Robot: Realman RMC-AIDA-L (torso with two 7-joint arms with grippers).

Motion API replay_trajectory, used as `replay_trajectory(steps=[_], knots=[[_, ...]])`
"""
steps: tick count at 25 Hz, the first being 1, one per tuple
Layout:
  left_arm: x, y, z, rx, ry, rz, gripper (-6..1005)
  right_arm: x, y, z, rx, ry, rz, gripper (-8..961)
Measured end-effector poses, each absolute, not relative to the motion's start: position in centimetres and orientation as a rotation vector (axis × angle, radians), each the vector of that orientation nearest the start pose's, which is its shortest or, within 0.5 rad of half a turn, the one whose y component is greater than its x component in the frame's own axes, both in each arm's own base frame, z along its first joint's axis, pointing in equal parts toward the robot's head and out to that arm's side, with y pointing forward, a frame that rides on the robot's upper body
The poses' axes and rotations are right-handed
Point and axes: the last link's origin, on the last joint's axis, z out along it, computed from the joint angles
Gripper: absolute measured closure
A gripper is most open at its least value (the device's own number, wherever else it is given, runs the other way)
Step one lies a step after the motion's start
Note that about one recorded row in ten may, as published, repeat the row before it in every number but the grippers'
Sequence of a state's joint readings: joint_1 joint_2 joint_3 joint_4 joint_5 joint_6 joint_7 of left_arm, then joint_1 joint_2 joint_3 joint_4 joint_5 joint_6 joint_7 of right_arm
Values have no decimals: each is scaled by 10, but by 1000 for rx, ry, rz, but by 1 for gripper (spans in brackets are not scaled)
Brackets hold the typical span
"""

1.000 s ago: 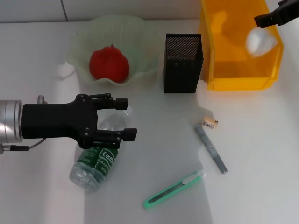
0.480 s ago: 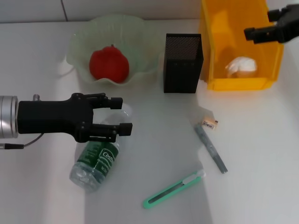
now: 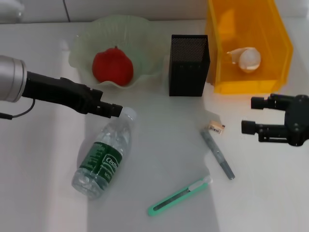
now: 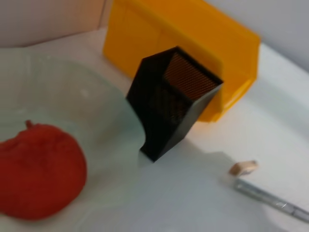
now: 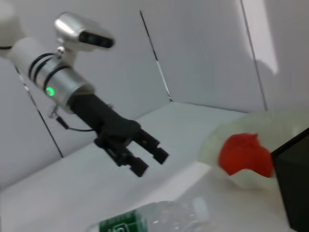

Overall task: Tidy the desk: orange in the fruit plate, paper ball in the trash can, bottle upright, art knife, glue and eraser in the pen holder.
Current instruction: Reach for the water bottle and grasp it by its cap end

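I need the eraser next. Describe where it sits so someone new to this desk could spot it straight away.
Start at the yellow bin at the back right, with the black mesh pen holder beside it. On the desk just in front of the gap between them lies the eraser, at the far tip of a grey glue stick. It is a small tan block, the shortest loose item there.

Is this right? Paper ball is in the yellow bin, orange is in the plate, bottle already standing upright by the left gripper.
Not quite: the bottle is lying on its side, not upright, with its cap end by the left gripper, as the head view shows. The rest holds: the paper ball is in the yellow bin and the orange is in the plate.
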State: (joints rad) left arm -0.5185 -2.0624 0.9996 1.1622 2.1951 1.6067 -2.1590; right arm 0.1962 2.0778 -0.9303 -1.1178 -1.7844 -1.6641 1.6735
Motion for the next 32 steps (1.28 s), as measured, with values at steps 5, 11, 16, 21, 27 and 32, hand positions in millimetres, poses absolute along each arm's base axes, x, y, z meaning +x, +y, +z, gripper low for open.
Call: replay_trajectory(steps=[5, 11, 16, 21, 27, 32], knots=[[-185, 357, 29, -2692, -1037, 90, 192, 288, 262, 31, -2697, 746, 833, 165], [-150, 370, 12, -2614, -1048, 325, 193, 297, 256, 21, -2694, 748, 834, 165], [-141, 373, -8, -2544, -1132, 375, 195, 302, 257, 15, -2686, 770, 813, 165], [-145, 374, -23, -2533, -1148, 411, 196, 302, 258, 15, -2685, 770, 812, 165], [-157, 381, -36, -2503, -1180, 411, 198, 300, 262, 12, -2677, 757, 807, 165], [-167, 385, -41, -2477, -1197, 406, 199, 298, 264, 7, -2684, 753, 820, 165]])
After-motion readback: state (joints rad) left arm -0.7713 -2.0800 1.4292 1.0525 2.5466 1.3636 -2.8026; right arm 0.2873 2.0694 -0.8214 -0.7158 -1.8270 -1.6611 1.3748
